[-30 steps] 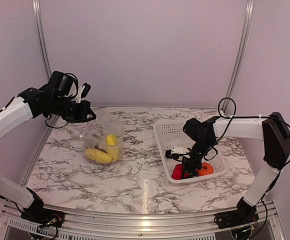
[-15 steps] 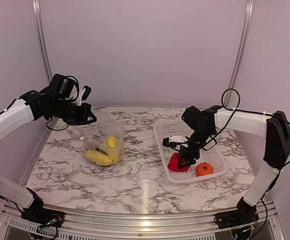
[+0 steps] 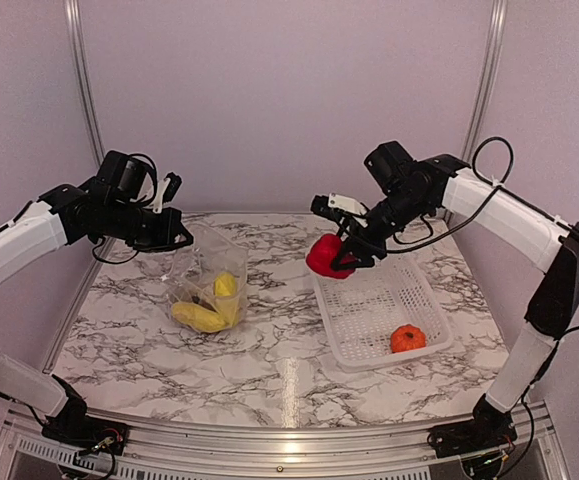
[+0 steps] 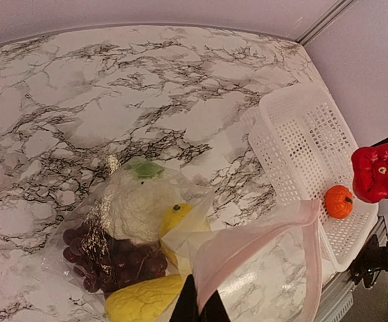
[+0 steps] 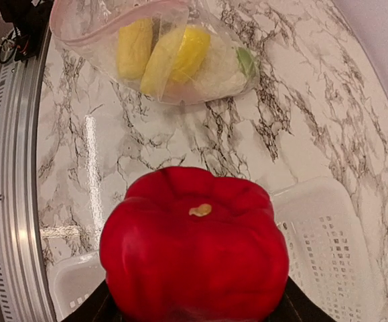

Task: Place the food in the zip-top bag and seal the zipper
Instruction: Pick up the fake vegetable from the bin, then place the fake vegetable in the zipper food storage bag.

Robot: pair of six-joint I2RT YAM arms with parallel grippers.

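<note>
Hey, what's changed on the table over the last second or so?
The right hand closed on the red pepper, lifted it out of the basket and carried it left, toward the bag. The orange fruit stayed in the basket, and the left hand still holds the bag's mouth up.

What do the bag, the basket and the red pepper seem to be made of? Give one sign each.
The bag: thin clear plastic film, glossy; it wrinkles and is see-through. The basket: rigid-looking white plastic; regular lattice holes. The red pepper: probably plastic or rubber, shiny; even colour, soft highlights.
</note>
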